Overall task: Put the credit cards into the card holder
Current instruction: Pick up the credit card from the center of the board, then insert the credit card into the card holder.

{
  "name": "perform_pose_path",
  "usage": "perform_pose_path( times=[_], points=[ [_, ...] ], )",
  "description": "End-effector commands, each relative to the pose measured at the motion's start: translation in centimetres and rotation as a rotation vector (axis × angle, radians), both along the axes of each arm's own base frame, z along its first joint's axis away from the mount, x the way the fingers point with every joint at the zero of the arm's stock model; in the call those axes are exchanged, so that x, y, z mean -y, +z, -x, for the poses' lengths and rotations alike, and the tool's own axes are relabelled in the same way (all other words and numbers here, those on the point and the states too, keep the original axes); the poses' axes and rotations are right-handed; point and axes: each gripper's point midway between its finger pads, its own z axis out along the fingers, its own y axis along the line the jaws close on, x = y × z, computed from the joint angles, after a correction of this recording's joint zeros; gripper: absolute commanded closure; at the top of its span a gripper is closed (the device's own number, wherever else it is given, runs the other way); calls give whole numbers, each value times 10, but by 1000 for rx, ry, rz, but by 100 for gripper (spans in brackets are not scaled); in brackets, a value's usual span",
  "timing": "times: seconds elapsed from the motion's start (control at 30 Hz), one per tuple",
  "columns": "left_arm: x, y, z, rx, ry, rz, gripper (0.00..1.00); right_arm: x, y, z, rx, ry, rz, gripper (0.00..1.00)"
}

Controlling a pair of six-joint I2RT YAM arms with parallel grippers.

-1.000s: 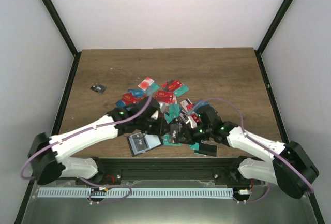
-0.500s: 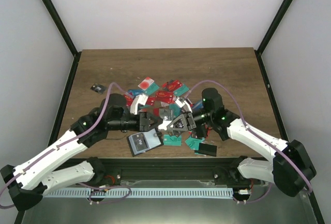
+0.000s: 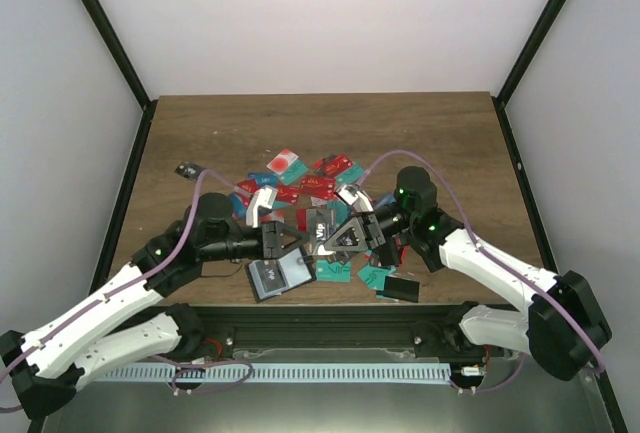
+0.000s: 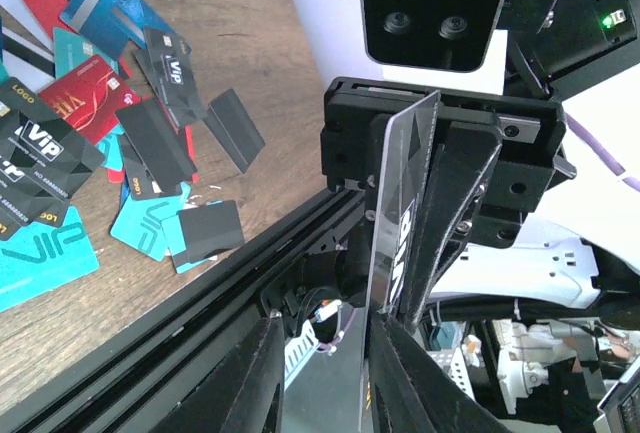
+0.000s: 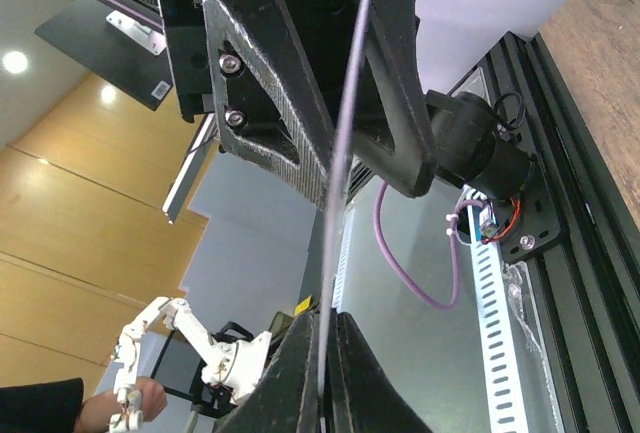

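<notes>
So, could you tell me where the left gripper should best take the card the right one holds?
Probably the free end of the black card, approached straight toward the right gripper: it is held roughly flat, so the jaws of the left gripper can straddle its faces.

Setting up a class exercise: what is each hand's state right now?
Left hand: open around the free end of a credit card.
Right hand: closed, holding that credit card.
</notes>
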Motion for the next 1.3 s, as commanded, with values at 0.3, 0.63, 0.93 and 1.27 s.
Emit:
perform_pose_path(
  times=[0.3,0.63,0.93,1.27],
  points=[
    [15,14,1,16,-24,107,84,3,13,9,30,40,-40,99],
    [23,14,3,19,-44,109,96,4,16,11,41,47,-51,99],
    [-2,-34,-3,-121,94,-94,96,-6,-12,-15,5,-103,92,53],
    [-64,-132,8,-412,378,-329,96,-11,-76,-46,-25,-235,313,58]
  ],
)
